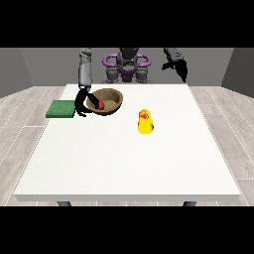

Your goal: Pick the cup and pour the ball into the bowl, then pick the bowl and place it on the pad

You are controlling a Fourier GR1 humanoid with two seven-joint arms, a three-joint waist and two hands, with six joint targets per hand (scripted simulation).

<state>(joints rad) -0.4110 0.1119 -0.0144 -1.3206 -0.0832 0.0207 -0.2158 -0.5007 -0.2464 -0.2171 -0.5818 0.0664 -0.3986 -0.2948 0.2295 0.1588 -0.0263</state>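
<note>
Brown and wooden-looking, the round bowl [105, 101] sits in the upper left part of the frame on the large white table [129, 163], and we see a small red ball [101, 105] already lying inside it, near its left wall. We judge from this that the pouring is done and the bowl now waits to be carried. The black hand at the view's left [82, 103] hangs down at the bowl's left rim, with a dark finger seeming to hook over the edge towards the ball; we think it is closing on the rim, though the fingers are too small to be sure. Just to the left of that hand lies the flat green square pad [60, 108], near the table's left edge, so the bowl has only a short way to go sideways.

Right of centre stands the yellow cup [146, 122], upright as far as we can tell, with a red and green mark near its top, well apart from the bowl. The black hand at the view's right [179, 68] is raised high above the far right corner of the table, holding nothing; whether its fingers are curled we cannot tell.

Beyond the table, pale grey plank flooring runs to plain grey walls
</note>
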